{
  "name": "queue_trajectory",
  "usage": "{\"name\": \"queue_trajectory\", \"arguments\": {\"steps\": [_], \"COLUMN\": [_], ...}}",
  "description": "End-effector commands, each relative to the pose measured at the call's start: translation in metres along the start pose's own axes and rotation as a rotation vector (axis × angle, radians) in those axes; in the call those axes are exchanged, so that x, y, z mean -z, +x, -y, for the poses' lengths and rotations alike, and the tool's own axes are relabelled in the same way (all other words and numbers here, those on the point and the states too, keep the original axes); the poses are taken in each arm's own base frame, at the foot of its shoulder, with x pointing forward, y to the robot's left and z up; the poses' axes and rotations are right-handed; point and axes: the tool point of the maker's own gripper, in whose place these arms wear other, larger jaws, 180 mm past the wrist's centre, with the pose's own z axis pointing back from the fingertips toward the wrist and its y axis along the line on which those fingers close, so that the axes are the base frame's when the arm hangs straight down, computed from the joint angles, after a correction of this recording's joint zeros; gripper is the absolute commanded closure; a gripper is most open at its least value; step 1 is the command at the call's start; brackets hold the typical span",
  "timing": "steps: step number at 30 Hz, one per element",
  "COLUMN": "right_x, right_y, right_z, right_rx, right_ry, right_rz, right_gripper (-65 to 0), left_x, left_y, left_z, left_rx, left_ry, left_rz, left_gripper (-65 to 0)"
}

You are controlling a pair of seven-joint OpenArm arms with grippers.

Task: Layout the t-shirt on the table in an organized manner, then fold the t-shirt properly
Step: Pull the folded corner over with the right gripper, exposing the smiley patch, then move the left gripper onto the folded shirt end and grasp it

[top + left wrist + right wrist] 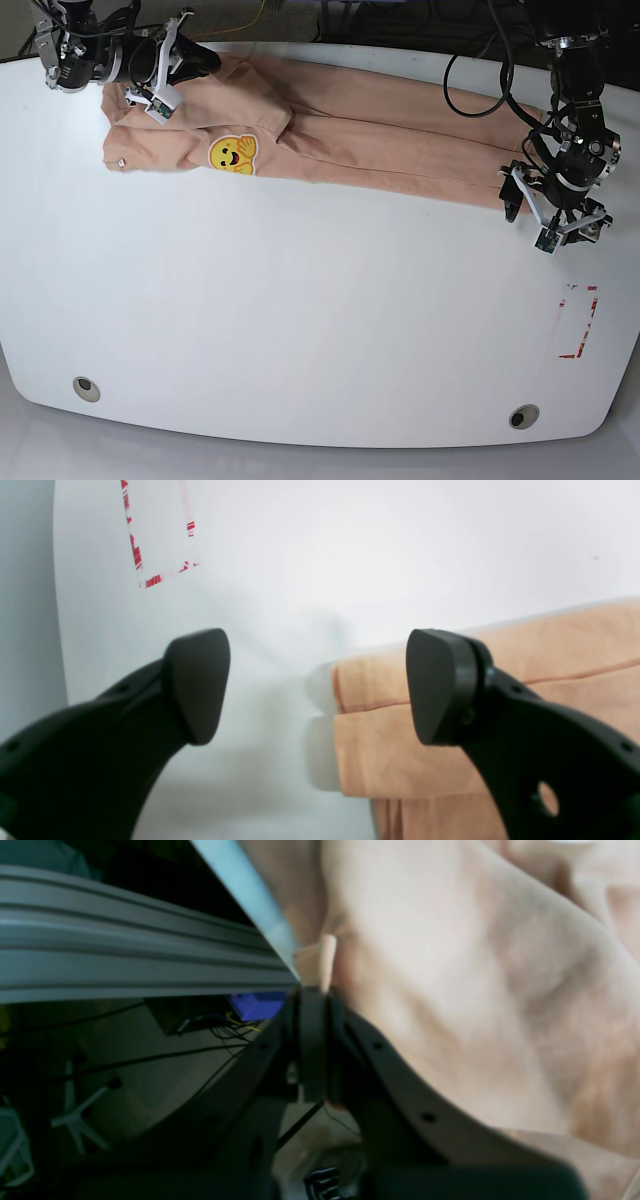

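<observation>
The t-shirt lies stretched in a long band across the far part of the white table, its yellow face print nearer the right gripper. That gripper's jaws are pressed together on the cloth at the table's far edge (cables and a chair base show in the dim room below). The left gripper is spread wide and empty; the shirt's folded end lies between its fingers, with a red rectangle mark ahead of it.

I count one t-shirt on one table, bearing one yellow emoji print. I see two grommet holes, one red rectangle outline, and two grippers: left gripper, right gripper.
</observation>
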Motion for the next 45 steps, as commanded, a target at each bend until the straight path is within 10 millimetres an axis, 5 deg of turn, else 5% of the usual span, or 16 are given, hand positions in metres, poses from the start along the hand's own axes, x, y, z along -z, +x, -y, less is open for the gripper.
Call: {"name": "queue_trajectory", "arguments": {"steps": [1, 11, 20, 24, 28, 35, 40, 42, 45], "right_x": [-0.004, 0.002, -0.003, -0.015, -0.023, -0.019, -0.006, -0.001, 0.006], "right_y": [0.005, 0.011, 0.011, 0.02, 0.041, 0.049, 0.05, 0.05, 0.047], "right_z": [0.003, 0.012, 0.021, 0.035, 0.051, 0.072, 0.081, 0.083, 0.082], "right_rx": [-0.03, -0.053, -0.064, -0.053, -0.056, -0.039, -0.01, -0.001, 0.019], "right_ry": [-0.014, -0.069, -0.107, -0.168, -0.246, -0.4, -0.49, -0.522, -0.542], "right_rz": [0.005, 0.017, 0.009, 0.056, 0.15, 0.191, 0.185, 0.176, 0.165], "right_gripper": [-4.4, -4.5, -37.8, -44.3, -42.8, -33.8, -15.9, -5.3, 0.0], "left_x": [-0.003, -0.003, -0.004, -0.005, -0.007, -0.013, -0.018, -0.021, -0.025], "left_y": [0.012, 0.012, 0.011, 0.004, 0.003, 0.03, 0.034, 0.042, 0.031], "left_z": [-0.008, -0.009, -0.01, -0.005, 0.002, 0.039, 0.069, 0.083, 0.097], "left_rx": [0.003, 0.004, 0.003, 0.005, 0.009, 0.066, 0.095, 0.107, 0.109], "left_ry": [0.022, 0.023, 0.027, 0.013, -0.003, -0.114, -0.206, -0.246, -0.287], "left_rz": [0.041, 0.04, 0.038, 0.024, 0.029, 0.178, 0.248, 0.299, 0.297], "left_gripper": [-52.3, -52.3, -52.3, -52.3, -52.3, -50.6, -34.9, -24.7, -9.3]}}
